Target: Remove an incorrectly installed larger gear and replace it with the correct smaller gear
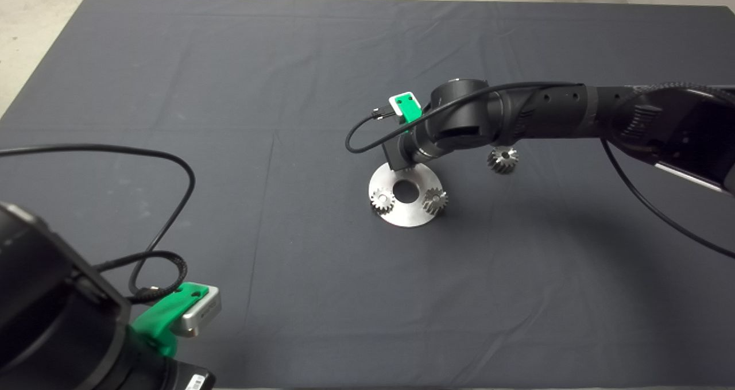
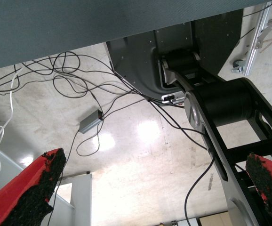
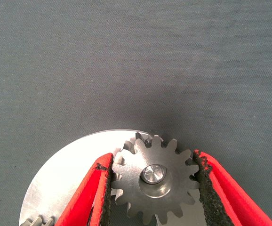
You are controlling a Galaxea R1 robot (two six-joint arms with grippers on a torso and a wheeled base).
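The right arm (image 1: 517, 114) reaches in from the right over the dark mat (image 1: 229, 91) on the tabletop, and its wrist hangs above the far edge of a round steel plate (image 1: 402, 215) that lies near the middle of the mat. In the right wrist view the right gripper (image 3: 152, 160) is down at this plate (image 3: 65, 188), and its two red fingers (image 3: 225, 188) are closed to the width of the smaller gear (image 3: 155, 183), with a black pad pressing on the teeth at each side. This gear is held just above the plate at its far edge, and a shiny pin shows in its centre hole. From the head view the gear itself is hidden under the wrist. Two more small gears stand on the near half of the plate, one at the left (image 1: 382, 199) and one at the right (image 1: 434, 200), on either side of the plate's big centre hole. The larger gear (image 1: 503, 160) lies on the mat just to the right of the plate, apart from it and partly under the right arm. The left gripper (image 2: 155, 160) waits at the near left corner of the mat; its fingers (image 2: 37, 188) are spread wide and hold nothing, and its wrist view shows only the edge of the covered table, the floor with loose cables and part of the robot's base.
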